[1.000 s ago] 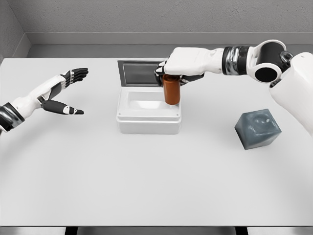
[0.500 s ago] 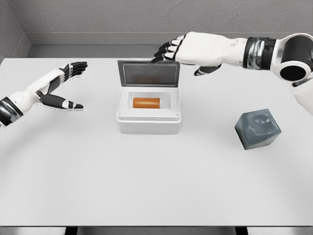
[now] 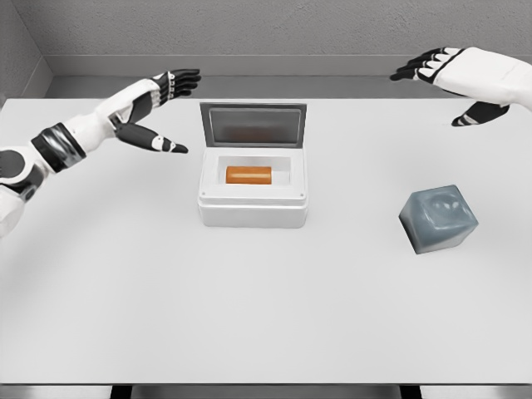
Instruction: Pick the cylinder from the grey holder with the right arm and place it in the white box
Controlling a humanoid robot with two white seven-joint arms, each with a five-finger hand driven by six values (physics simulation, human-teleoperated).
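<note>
The orange cylinder (image 3: 248, 174) lies on its side inside the white box (image 3: 253, 211), whose lid (image 3: 253, 125) stands upright at the back. The grey holder (image 3: 438, 219) sits on the table to the right, with nothing in it. My right hand (image 3: 449, 75) is raised at the far right, well away from the box, fingers spread and holding nothing. My left hand (image 3: 162, 104) hovers left of the box lid, open with its fingers extended.
The white table (image 3: 266, 316) runs to a grey wall at the back. Its front edge lies near the bottom of the view.
The right hand let the cylinder go into the box, then pulled back to the right. The left hand has moved up and toward the box lid.
</note>
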